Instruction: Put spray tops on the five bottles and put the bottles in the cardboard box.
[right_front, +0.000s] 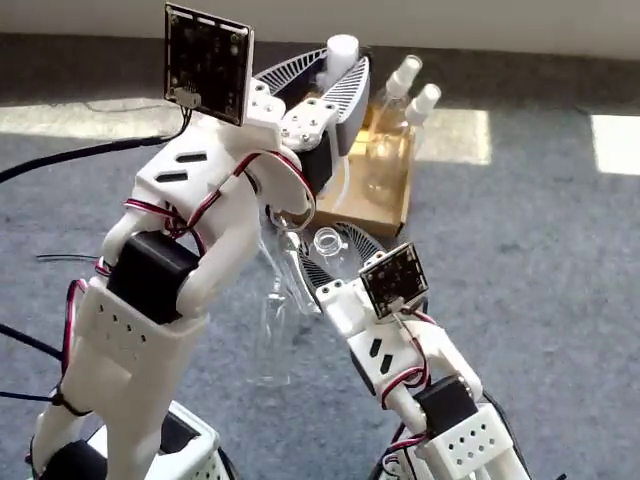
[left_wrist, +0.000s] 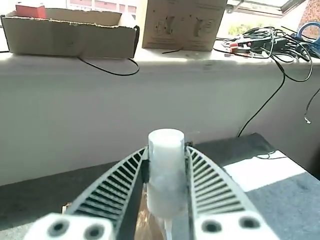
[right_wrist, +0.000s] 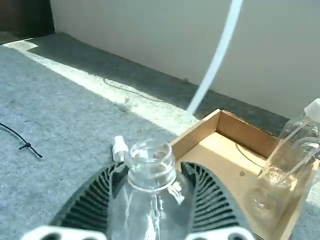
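Observation:
My left gripper (right_front: 338, 68) is raised over the cardboard box (right_front: 392, 200), shut on a white spray top (left_wrist: 166, 172) whose thin dip tube (right_wrist: 215, 55) hangs down. Nearer the front, my right gripper (right_front: 332, 252) is shut on a clear open-necked bottle (right_wrist: 149, 165), held upright just in front of the box (right_wrist: 200, 132). The tube ends a little above and beyond the bottle's mouth. Two clear bottles with spray tops (right_front: 405, 100) stand in the box (right_wrist: 290, 150). Other clear bottles without tops lie on the carpet beside my right gripper.
Grey carpet (right_front: 540, 280) covers the floor, with a sunlit strip behind the box. A small white piece (right_wrist: 118, 148) lies on the carpet near the box corner. Black cables (right_front: 60, 155) trail at the left. A white wall with a cluttered ledge (left_wrist: 150, 55) stands behind.

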